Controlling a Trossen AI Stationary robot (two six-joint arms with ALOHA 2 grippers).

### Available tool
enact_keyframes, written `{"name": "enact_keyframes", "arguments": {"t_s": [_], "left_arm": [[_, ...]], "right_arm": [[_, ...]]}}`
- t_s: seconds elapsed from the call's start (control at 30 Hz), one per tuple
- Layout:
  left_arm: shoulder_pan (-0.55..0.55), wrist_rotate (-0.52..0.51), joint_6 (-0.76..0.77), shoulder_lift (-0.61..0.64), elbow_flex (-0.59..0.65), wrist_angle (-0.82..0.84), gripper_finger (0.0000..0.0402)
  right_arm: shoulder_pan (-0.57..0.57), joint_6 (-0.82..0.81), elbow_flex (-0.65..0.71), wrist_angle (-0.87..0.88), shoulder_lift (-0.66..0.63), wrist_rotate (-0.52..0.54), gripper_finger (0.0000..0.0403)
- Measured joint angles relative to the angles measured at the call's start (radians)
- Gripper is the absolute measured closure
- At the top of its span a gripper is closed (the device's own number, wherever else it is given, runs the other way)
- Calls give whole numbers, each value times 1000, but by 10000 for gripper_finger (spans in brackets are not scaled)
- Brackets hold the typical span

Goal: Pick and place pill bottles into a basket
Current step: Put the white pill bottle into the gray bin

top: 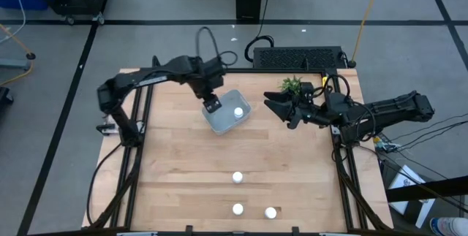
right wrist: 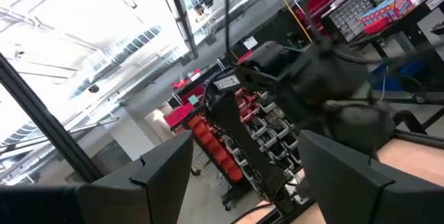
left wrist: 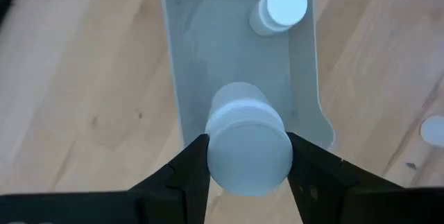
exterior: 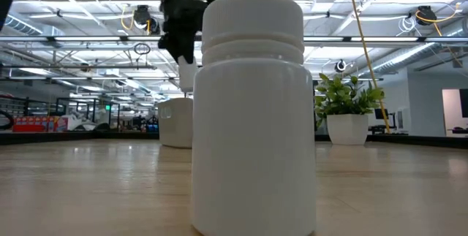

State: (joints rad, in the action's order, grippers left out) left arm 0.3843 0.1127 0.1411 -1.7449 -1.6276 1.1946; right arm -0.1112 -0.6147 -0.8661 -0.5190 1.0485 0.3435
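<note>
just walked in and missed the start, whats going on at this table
The left end effector is shut on a white pill bottle and holds it over the pale blue-grey basket, where one pill bottle already stands. Three more pill bottles wait on the wooden table nearer the front: one alone, and two close to the edge. The right end effector is open, holds nothing and waits beside the small plant.

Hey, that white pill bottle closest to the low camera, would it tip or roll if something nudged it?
The nearest pill bottle stands upright on a flat base and looks squat, so a low nudge would probably slide it. Its smooth round wall suggests it would roll freely if knocked over. The plastic looks rigid, so a hand's squeeze likely won't dent it.
</note>
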Motion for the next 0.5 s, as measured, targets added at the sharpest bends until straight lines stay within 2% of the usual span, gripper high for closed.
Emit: {"name": "enact_keyframes", "arguments": {"t_s": [0.3,0.5], "left_arm": [[-19,-36,-31,-74,-35,33,215],[-27,-28,-34,-102,-35,2,236]], "right_arm": [[0,6,0,45,0,-3,147],[0,-1,0,53,0,-4,147]]}}
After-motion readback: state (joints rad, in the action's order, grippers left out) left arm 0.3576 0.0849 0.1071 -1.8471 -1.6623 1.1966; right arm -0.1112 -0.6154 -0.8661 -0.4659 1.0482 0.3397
